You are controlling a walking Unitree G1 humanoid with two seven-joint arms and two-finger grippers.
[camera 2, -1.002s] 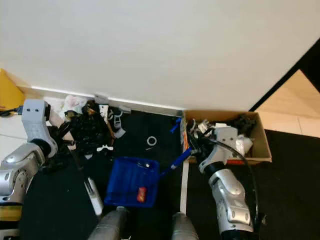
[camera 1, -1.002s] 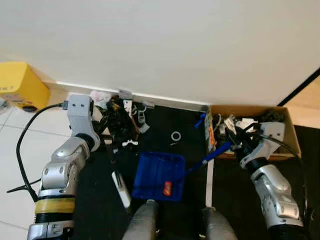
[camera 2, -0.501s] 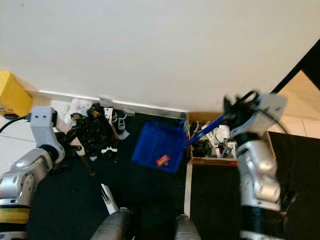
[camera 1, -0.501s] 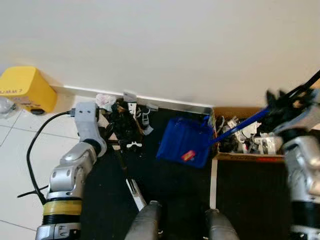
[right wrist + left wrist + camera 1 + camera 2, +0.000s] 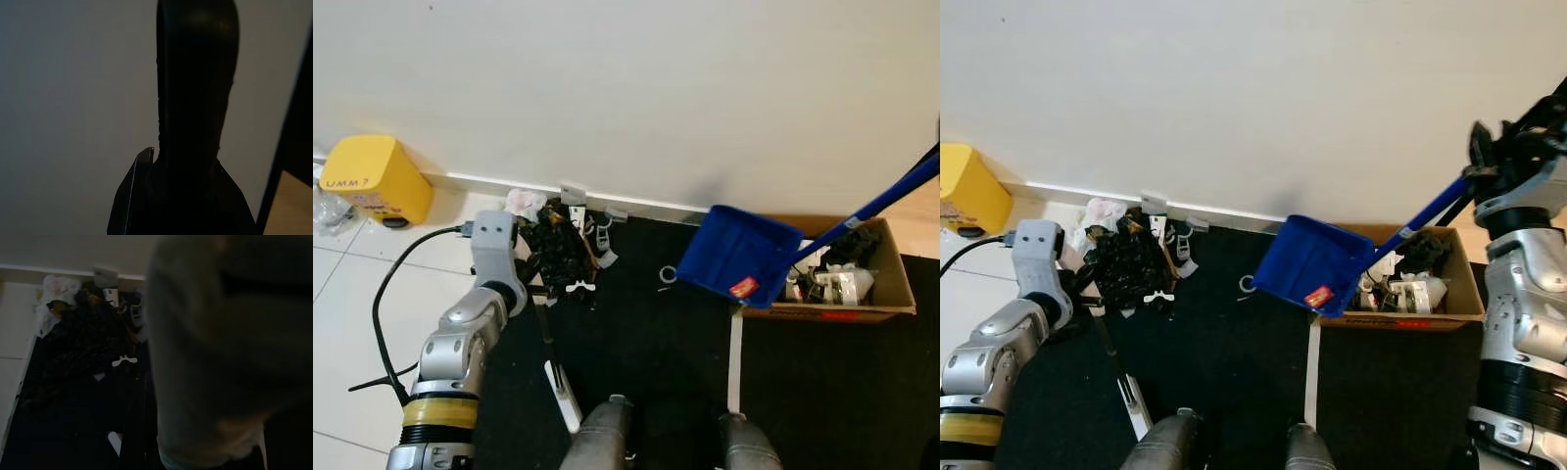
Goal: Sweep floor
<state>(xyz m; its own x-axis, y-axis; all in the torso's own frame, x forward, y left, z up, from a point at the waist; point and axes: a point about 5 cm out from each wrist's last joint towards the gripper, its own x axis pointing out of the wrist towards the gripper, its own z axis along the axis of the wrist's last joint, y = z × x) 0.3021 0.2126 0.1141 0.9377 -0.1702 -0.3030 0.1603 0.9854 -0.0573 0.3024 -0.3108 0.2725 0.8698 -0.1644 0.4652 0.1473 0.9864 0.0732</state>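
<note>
While the left gripper point(image 5: 530, 266), fingers unclear, sits at the broom point(image 5: 551, 348) beside the trash pile point(image 5: 558, 253), the right gripper point(image 5: 1485, 166) clamps the dustpan point(image 5: 1317, 264) handle, pan tilted beyond its fingers over the box point(image 5: 1469, 294). Emptying step; next, tip further.

Glossy blue plastic dustpan point(image 5: 1312, 262), matt brown cardboard box point(image 5: 1464, 289), smooth silver metal arms.

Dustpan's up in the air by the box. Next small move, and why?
Probably carry the blue dustpan a little further right and tip it: the right gripper holds its handle raised, but the pan hangs over the cardboard box's left edge, partly above the black mat.
</note>
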